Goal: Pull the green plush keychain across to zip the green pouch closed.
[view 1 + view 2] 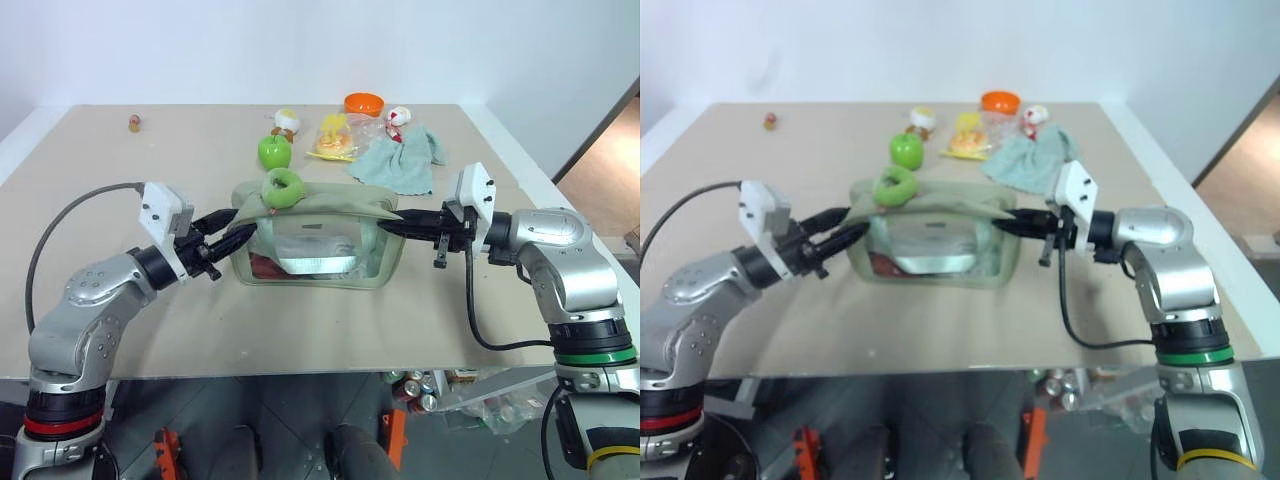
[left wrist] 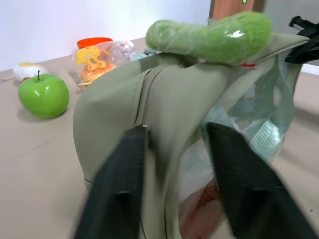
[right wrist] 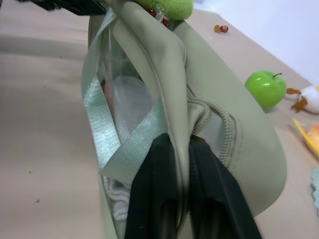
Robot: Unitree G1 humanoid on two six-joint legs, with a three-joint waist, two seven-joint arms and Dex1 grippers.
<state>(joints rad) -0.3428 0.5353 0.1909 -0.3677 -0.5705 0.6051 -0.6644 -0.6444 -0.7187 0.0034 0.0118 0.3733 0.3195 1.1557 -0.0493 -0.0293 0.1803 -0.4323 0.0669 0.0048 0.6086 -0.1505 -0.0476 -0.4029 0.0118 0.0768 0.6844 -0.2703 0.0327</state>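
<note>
- Left claw [image 1: 232, 237] straddles the left end of the green pouch [image 1: 318, 240], fingers partly apart around the fabric.
- Right claw [image 1: 392, 226] is pinched on the pouch's right end.
- Green plush keychain [image 1: 281, 187] sits on the pouch top, near its left end.
- Beige worktop [image 1: 120, 290] is bare in front; white wall behind.
- Apple [image 1: 274, 151], teal cloth [image 1: 400, 163] and orange bowl [image 1: 364, 103] lie behind the pouch.

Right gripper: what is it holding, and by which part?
The right gripper pinches the pale sage-green fabric pouch by its top edge at one end.
</note>
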